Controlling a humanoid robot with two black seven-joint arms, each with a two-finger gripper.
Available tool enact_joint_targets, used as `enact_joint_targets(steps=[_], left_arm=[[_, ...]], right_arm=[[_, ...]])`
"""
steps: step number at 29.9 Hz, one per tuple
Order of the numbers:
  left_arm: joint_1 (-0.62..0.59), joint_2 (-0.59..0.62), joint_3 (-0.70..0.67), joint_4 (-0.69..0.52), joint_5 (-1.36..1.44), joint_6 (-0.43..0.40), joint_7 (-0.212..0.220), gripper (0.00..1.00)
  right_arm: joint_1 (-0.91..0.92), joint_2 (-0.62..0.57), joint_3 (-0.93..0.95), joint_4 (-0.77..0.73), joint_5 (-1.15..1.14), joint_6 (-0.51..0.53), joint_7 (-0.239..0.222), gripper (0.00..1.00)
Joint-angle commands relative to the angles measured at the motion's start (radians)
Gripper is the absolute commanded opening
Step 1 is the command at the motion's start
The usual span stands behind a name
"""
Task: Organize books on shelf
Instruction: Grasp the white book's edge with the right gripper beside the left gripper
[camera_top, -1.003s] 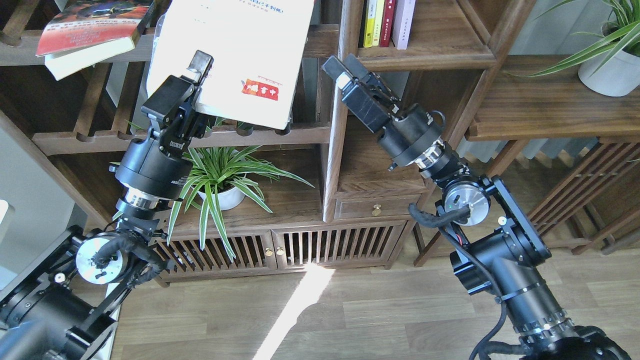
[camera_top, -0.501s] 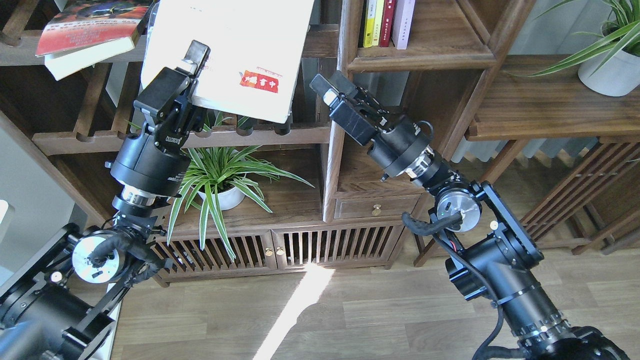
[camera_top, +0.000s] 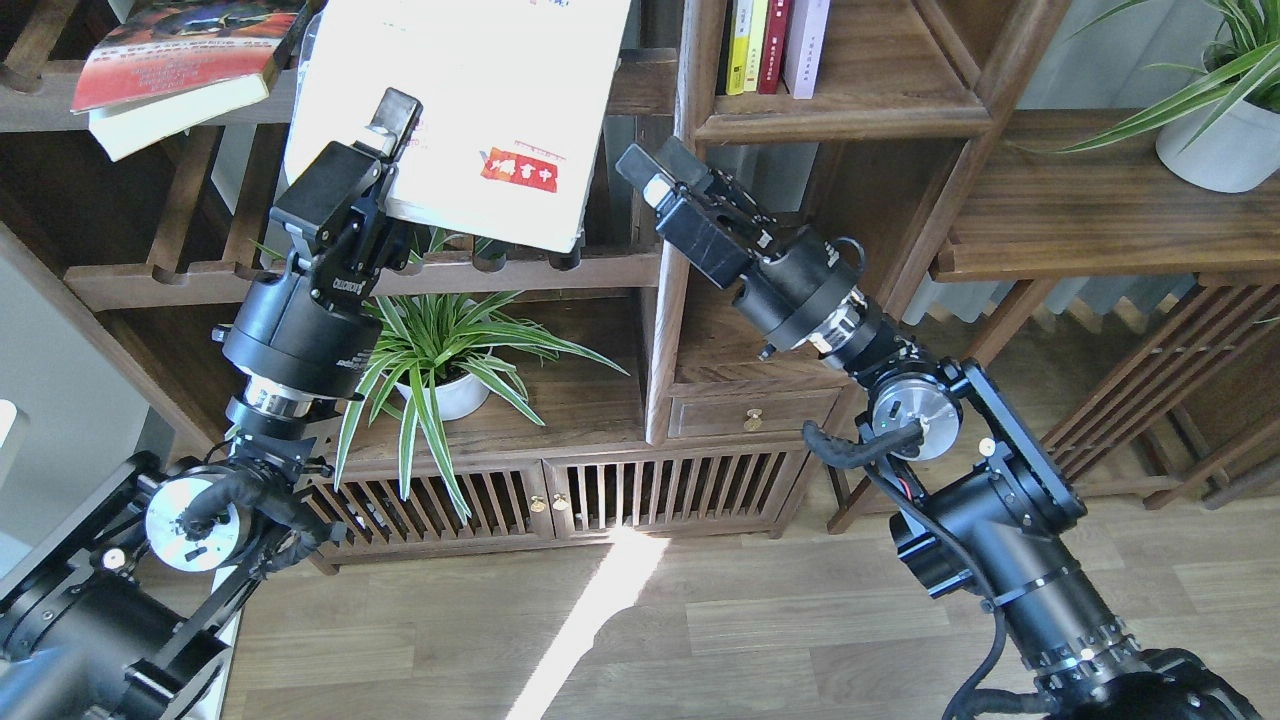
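Since a sec ago left gripper (camera_top: 385, 150), pinching large white book (camera_top: 470, 110), lifts it slightly; right gripper (camera_top: 655, 185) nears, fingers unclear; red-orange book (camera_top: 180, 60) still on rack.

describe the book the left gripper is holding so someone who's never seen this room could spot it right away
Start at the slatted wooden rack in the upper left, above the spider plant. The left gripper clamps the lower left edge of the large white book, held tilted in front of that rack. Its plain white cover with a small red logo sets it apart from the red-orange book lying to its left.
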Motion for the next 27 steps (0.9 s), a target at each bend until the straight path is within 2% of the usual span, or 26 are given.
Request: enact_joint_targets(steps=[1, 12, 27], left_arm=[[0.001, 0.000, -0.004, 0.000, 0.000, 0.000, 0.000, 0.02], [0.001, 0.000, -0.003, 0.002, 0.000, 0.000, 0.003, 0.02], [-0.001, -0.004, 0.000, 0.000, 0.000, 0.000, 0.014, 0.02]], right_arm=[[0.006, 0.000, -0.007, -0.001, 0.001, 0.000, 0.000, 1.00], [0.098, 0.000, -0.079, 0.000, 0.045, 0.000, 0.008, 1.00], [0.118, 0.000, -0.178, -0.007, 0.067, 0.000, 0.012, 1.00]])
